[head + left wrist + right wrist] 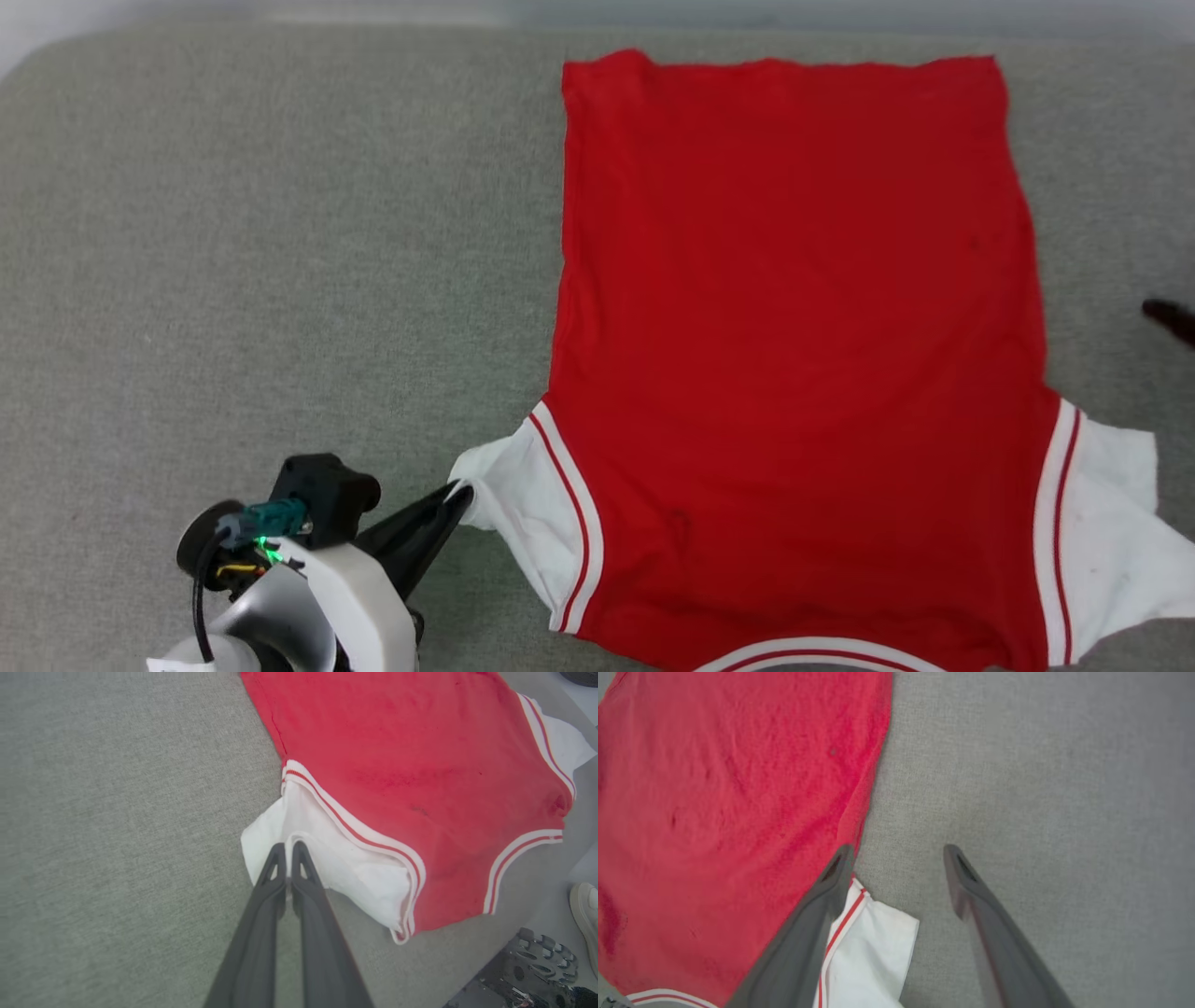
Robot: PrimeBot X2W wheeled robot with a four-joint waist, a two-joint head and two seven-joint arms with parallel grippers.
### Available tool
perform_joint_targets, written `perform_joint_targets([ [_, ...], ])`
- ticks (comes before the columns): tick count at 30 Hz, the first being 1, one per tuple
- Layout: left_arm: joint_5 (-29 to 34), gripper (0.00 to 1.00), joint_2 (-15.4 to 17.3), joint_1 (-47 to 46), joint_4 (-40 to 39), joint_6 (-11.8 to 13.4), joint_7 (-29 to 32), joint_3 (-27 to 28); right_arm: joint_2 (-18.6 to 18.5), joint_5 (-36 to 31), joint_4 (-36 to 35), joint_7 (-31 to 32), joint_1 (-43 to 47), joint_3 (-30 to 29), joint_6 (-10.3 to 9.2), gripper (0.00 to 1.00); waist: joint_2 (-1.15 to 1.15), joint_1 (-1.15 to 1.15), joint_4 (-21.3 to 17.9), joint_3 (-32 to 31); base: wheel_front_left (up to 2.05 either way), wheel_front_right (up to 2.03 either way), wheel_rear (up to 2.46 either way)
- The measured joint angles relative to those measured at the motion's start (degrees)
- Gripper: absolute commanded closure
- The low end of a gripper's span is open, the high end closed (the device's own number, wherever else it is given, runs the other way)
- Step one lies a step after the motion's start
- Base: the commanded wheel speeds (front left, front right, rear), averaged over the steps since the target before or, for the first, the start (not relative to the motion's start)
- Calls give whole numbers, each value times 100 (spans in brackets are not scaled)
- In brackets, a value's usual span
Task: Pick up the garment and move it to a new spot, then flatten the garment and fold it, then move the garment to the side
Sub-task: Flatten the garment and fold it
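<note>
- Head view: the red jersey (794, 327) lies spread on the grey padded surface (233, 233), hem away from me, collar nearest me, no lettering showing. My left gripper (456, 495) is clamped on the outer edge of the white sleeve (523, 504) on my left. With nothing pinning the far side, I judge a hard outward pull would drag the whole body and wrinkle it. My left forearm comes in low from the bottom-left corner, fingers pointing right toward the sleeve.
- Left wrist view: my fingers are pressed together and slant down, tips in the sleeve cloth, a small ridge of cloth around them. The pinch sits at the very edge, so the cloth could slip out.
- Right wrist view: my right gripper (899, 851) is spread wide and holds nothing. One finger is over the jersey's side edge, just above the other sleeve (873, 942); the other is over bare surface. Lowering here could snag that edge. That sleeve looks rumpled, and folding it unsmoothed would leave a lump.
</note>
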Motion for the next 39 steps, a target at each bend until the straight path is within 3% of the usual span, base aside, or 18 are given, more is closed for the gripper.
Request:
perform_joint_targets([
  [5,83,100,-12,-357,-248,-47,135,-19,241,-719,143,931,-1422,-214,0,0,0,1,290,635,0,0,0],
  [12,145,100,-126,-780,-509,-120,204,-38,330,-1866,806,1606,-2804,-509,0,0,0,1,901,1294,0,0,0],
  [22,244,100,-346,-1024,-576,-171,70,-124,380,-2969,1402,1797,-3796,-1139,0,0,0,0,1585,1955,0,0,0],
  [30,278,100,-472,-1157,-470,-234,-46,-194,322,-3174,1578,1780,-3885,-1053,0,0,-1,-1,1852,2211,0,0,0],
  [31,280,100,-485,-1166,-453,-248,-54,-202,326,-3164,1588,1791,-3877,-1038,0,34,0,-1,1859,2221,0,0,0],
  [32,283,100,-489,-1171,-433,-249,-67,-209,327,-3162,1592,1792,-3864,-1032,0,100,0,-1,1859,2221,0,0,0],
  [39,283,100,-495,-1193,-311,-274,-99,-233,390,-3097,1614,1762,-3600,-924,0,100,0,-1,1806,2095,0,0,0],
])
